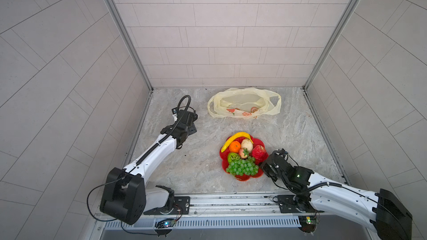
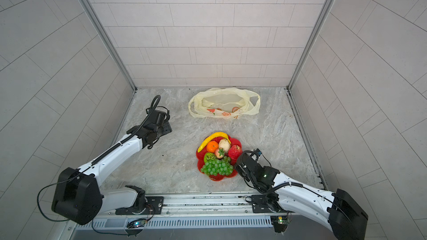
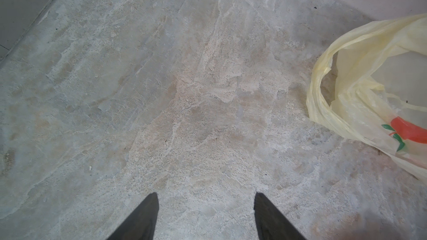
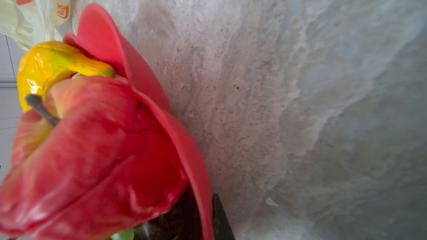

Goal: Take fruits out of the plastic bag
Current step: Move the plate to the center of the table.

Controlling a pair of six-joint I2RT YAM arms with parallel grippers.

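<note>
Up close the red fruit is blurred, the right pincer shows only as a dark sliver by the rim of the plate, and the left wrist view's edge crops the plastic bag.

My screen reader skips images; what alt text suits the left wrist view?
Grey stone tabletop fills the view; the left gripper holds its two dark fingers apart, empty. A pale-yellow plastic bag lies to one side.
</note>
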